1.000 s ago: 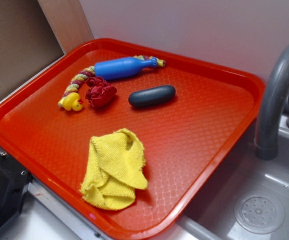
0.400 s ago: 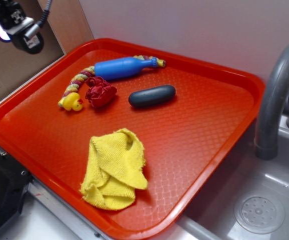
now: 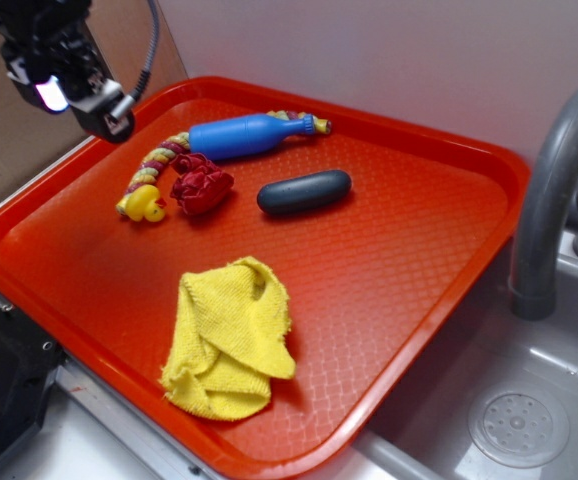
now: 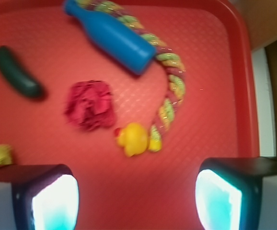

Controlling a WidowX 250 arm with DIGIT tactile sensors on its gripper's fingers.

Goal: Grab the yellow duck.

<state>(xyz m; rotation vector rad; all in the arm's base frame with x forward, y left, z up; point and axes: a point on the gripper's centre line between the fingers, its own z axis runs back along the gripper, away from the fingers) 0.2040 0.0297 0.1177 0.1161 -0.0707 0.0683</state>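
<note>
So the gripper has dropped further into the upper left of the frame, fingers spread wide with nothing between them. The yellow duck hasn't budged, sitting left on the red tray, touching the braided rope.

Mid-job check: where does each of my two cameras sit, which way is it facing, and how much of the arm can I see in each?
Exterior: fixed above the tray's near side, angled down across the red tray toward the wall, with the sink at right; the end effector shows at upper left above the tray's edge.
Wrist: mounted on the end effector, looking down at the tray; only its two fingers show at the bottom corners, spread apart.
Shared: the yellow duck, red fabric ball, blue bottle, braided rope and dark oblong piece.
</note>
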